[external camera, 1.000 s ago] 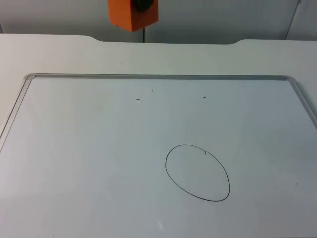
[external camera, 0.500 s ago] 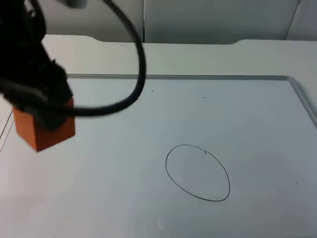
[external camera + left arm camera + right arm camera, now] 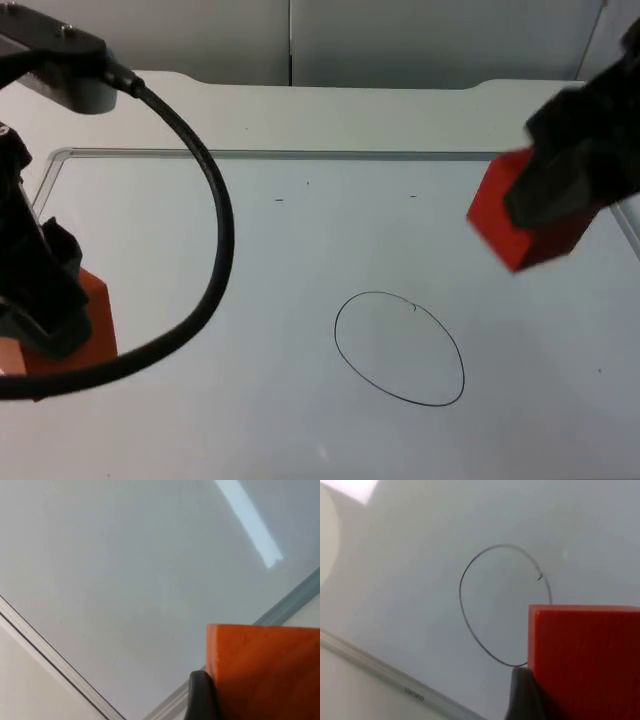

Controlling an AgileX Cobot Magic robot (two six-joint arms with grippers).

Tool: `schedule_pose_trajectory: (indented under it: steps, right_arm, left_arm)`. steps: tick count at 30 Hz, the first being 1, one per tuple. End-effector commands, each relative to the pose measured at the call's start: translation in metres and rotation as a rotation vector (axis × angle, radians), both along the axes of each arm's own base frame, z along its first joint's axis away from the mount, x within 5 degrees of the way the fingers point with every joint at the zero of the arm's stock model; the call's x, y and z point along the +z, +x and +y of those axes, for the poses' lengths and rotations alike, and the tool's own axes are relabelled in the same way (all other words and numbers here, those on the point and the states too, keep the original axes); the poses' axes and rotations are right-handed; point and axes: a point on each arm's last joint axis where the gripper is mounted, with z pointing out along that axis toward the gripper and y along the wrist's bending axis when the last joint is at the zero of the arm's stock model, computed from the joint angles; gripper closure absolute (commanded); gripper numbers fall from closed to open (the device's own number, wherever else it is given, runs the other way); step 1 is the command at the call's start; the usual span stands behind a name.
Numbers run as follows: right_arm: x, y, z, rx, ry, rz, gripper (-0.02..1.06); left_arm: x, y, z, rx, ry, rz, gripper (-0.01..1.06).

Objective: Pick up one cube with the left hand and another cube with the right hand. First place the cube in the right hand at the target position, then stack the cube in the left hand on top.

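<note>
- Left gripper sits over the left side of the whiteboard, fingers clamped on the orange cube.
- Left wrist view: orange cube pressed against a black fingertip; the board's metal frame runs beneath it.
- Right gripper is over the right side of the board, above and right of the drawn circle in the top view, fingers closed on the red cube.
- Red cube appears held clear of the board surface, outside the circle outline.
- Right wrist view: red cube against a black fingertip, with the drawn circle on the board beyond it.
- No cube lies inside the circle.
- White table extends behind the board to the grey partition wall.
</note>
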Motion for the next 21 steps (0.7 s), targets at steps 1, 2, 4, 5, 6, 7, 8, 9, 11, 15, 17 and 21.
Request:
schedule_pose_trajectory:
  steps: [1, 2, 4, 5, 6, 7, 8, 9, 11, 15, 17, 21]
  right_arm:
    - [-0.029, -0.005, 0.019, 0.016, -0.008, 0.016, 1.05]
    - [-0.029, -0.005, 0.019, 0.016, -0.008, 0.016, 1.05]
    - [-0.043, -0.007, 0.031, 0.043, -0.026, 0.046, 1.05]
    - [-0.050, -0.007, 0.036, 0.041, -0.026, 0.048, 1.05]
    - [-0.055, -0.006, 0.041, 0.041, -0.023, 0.045, 1.05]
    - [-0.055, -0.006, 0.041, 0.041, -0.023, 0.045, 1.05]
    - [-0.063, -0.004, 0.047, 0.038, -0.029, 0.052, 1.05]
    - [-0.069, -0.002, 0.049, 0.030, -0.032, 0.053, 1.05]
    - [-0.081, 0.001, 0.051, 0.026, -0.046, 0.069, 1.05]
    - [-0.096, 0.005, 0.054, 0.019, -0.055, 0.076, 1.05]
    - [-0.100, 0.006, 0.055, 0.013, -0.053, 0.074, 1.05]
    - [-0.111, 0.010, 0.058, 0.003, -0.050, 0.067, 1.05]
  left_arm:
    - [0.003, -0.002, -0.002, 0.007, -0.025, -0.014, 1.05]
    - [0.003, -0.002, -0.002, 0.007, -0.025, -0.014, 1.05]
    - [0.003, -0.002, -0.002, 0.008, -0.027, -0.014, 1.05]
    - [0.003, -0.002, -0.002, 0.008, -0.028, -0.016, 1.05]
    - [0.003, -0.002, -0.002, 0.008, -0.028, -0.016, 1.05]
    - [0.003, -0.002, -0.002, 0.008, -0.028, -0.016, 1.05]
    - [0.003, -0.002, -0.002, 0.008, -0.028, -0.016, 1.05]
    - [0.003, -0.002, -0.002, 0.008, -0.028, -0.016, 1.05]
    - [0.004, -0.001, -0.002, 0.009, -0.031, -0.022, 1.05]
    - [0.004, -0.001, -0.003, 0.009, -0.033, -0.028, 1.05]
    - [0.004, -0.001, -0.003, 0.009, -0.033, -0.028, 1.05]
    - [0.004, -0.001, -0.003, 0.011, -0.037, -0.026, 1.05]
